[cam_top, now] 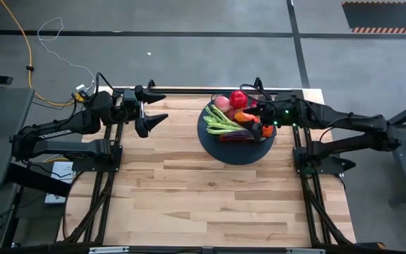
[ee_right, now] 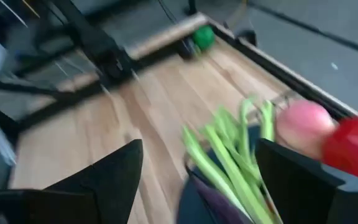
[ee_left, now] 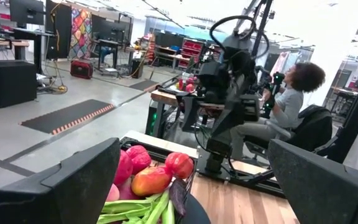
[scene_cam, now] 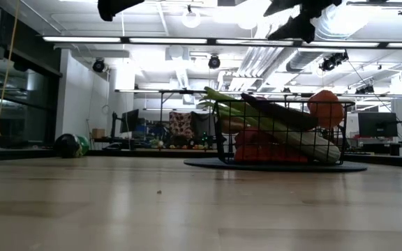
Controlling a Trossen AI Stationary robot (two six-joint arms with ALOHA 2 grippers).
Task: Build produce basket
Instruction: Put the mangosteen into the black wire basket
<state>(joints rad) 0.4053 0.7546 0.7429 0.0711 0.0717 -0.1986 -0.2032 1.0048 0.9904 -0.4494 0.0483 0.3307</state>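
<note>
The black wire basket (cam_top: 217,148) stands on its dark round disc base (scene_cam: 208,164) at the table's far right. It is filled with produce: pale green celery (cam_top: 219,120) sticking out over the rim, a red round piece (cam_top: 238,97), a pink piece (cam_top: 222,104), an orange piece (scene_cam: 325,108) and a dark eggplant (scene_cam: 278,115). My right gripper (cam_top: 254,116) hovers open above the basket's right part, with celery (ee_right: 229,155) showing below the gap between its fingers (ee_right: 199,149). My left gripper (cam_top: 162,106) is open, in the air at the far left, pointing toward the basket (ee_left: 148,180).
Bare wooden tabletop (cam_top: 203,197) stretches across the middle and the near side. The arms' black base frames (cam_top: 104,162) run along the left and right edges. Beyond the table, a person (ee_left: 291,102) sits behind my right arm (ee_left: 229,81).
</note>
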